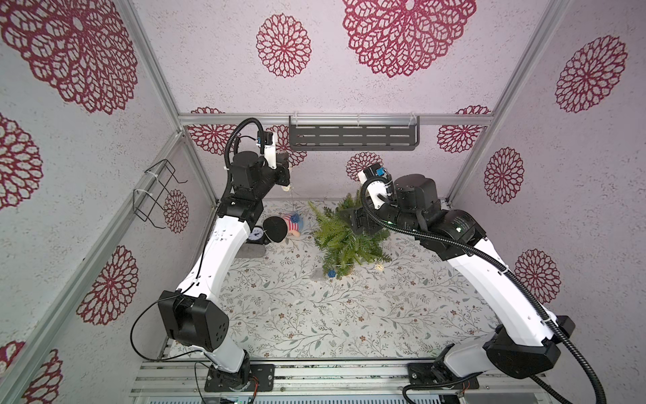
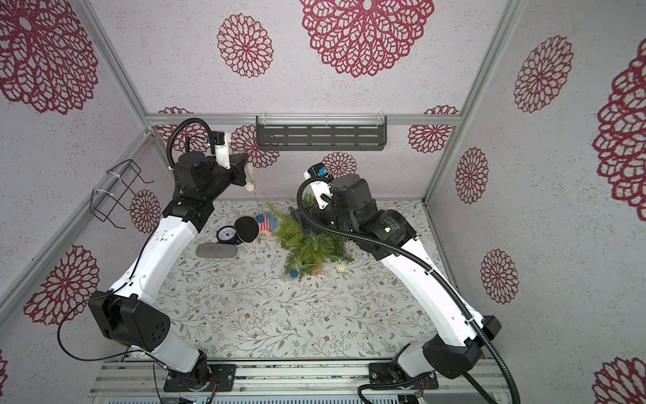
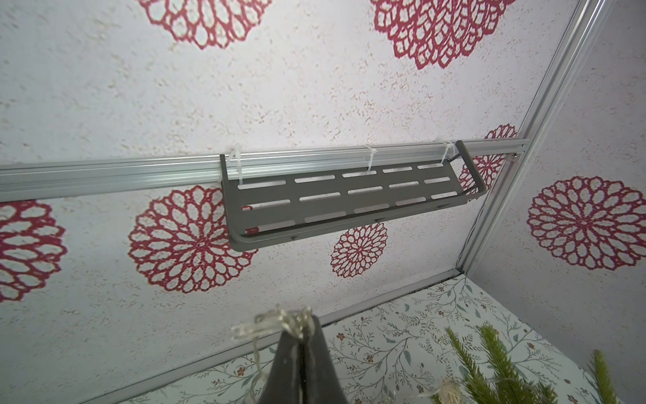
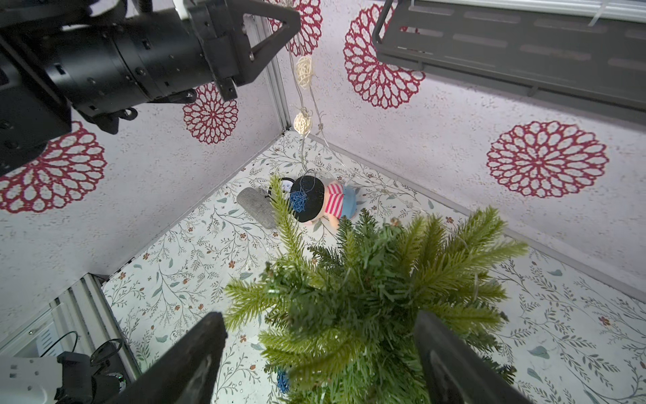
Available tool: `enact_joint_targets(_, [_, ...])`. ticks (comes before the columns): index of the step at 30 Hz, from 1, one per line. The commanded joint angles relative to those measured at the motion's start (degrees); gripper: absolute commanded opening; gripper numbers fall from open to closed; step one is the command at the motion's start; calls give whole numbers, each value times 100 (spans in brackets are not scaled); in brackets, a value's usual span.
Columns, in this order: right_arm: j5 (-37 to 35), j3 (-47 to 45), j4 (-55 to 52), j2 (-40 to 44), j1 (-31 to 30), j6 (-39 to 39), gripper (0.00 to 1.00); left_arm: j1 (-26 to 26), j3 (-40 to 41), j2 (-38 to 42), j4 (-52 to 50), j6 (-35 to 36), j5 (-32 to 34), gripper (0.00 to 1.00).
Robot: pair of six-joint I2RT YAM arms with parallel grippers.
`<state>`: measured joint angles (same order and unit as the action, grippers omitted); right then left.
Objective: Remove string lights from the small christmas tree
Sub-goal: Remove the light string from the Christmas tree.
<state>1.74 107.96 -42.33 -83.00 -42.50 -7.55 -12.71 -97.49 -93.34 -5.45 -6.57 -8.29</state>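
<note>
Hanging high near the back-left corner, the left gripper (image 3: 302, 323) is clenched on a bunch of the string lights (image 3: 279, 320). Their wire drops from it past two cream balls (image 4: 303, 71) to a blue ball (image 4: 299, 203) dangling over a plush doll (image 4: 335, 203), then runs across to the small christmas tree (image 1: 341, 238). The tree stands mid-table toward the back wall. More balls lie by its tan base: one blue (image 1: 331, 273), one cream (image 1: 379, 267).

The right gripper (image 4: 318, 316) is spread wide, its fingers straddling the tree's upper branches. A grey slotted shelf (image 1: 353, 136) juts from the back wall above both grippers. The doll, a round dial (image 2: 226, 235) and a grey pad (image 2: 215, 250) crowd the back-left. The front stretch of the floral tabletop (image 1: 314, 314) lies open between the arms.
</note>
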Motion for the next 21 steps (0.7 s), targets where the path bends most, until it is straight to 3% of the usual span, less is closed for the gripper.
enact_joint_targets(1, [-44, -13, 76, 240, 49, -1, 88, 32, 45, 158, 42, 232, -25, 0])
enact_joint_targets(21, [154, -38, 75, 65, 299, 6, 87, 49, -30, 114, -61, 308, -85, 0])
